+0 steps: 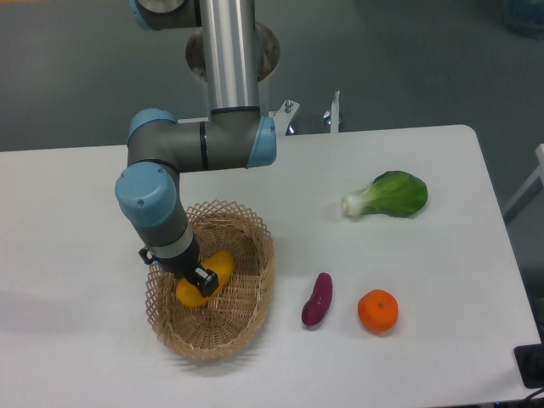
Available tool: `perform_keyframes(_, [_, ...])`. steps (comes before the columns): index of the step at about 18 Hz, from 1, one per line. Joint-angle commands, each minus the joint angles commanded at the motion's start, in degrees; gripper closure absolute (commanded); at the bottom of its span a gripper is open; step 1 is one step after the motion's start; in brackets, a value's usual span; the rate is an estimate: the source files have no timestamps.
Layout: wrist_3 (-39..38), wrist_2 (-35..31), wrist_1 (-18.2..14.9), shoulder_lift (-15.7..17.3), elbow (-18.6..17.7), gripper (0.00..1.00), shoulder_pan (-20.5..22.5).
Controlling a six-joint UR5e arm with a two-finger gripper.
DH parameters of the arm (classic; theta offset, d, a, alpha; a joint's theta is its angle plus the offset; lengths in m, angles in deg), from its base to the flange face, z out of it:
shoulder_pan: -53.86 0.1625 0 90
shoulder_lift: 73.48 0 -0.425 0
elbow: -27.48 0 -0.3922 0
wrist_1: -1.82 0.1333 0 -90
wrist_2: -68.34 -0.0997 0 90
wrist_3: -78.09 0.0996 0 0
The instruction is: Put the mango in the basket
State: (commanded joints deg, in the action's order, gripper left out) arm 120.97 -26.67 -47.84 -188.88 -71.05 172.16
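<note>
Holding status: gripper (199,278) sits low inside the basket, right on the mango; whether the fingers clench the fruit or have let go cannot be told, since the wrist hides them.
Mango (206,280): yellow-orange, elongated, lying inside the basket on its woven base, directly under and around the fingertips; long axis runs from lower left to upper right.
Key relation: fruit and fingers coincide, with no gap visible between them; judged, only release and a straight lift out remain.
Basket (255,293): oval tan wicker, lattice rim, landmark for all entries below.
Arm (166,200): grey with blue joints, reaching down into the basket from its upper left.
Purple eggplant-like piece (317,299): just right of the basket, on the table.
Orange (377,310): right of the basket, beyond the purple piece.
Bok choy (389,195): well apart, up and right of the basket.
Table (85,357): white, bearing everything listed.
Risk, judged: a rising finger could snag the lattice rim.
</note>
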Motion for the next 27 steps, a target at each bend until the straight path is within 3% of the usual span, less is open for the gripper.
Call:
perform_keyframes(3, [0.27,0.0,-0.52,0.44,1.05,0.0,0.09])
perform_keyframes(5, [0.44,-0.09,-1.22,0.44,3.59,0.0,0.7])
perform_keyframes(8, [1.05,0.18,-1.84,1.05,6.93,0.0,4.56])
perform_keyframes(9, [2.19,0.26,-3.41,1.23,8.16,0.0,6.14])
perform_keyframes(17, [20.98,6.32,-16.69,4.13,17.13,0.0,20.63])
perform_keyframes(23, [37.51,9.66,-20.82,5.97,18.37,0.0,30.04])
perform_keyframes(27, [45.25,9.93,-24.34,7.03,18.72,0.0,34.0])
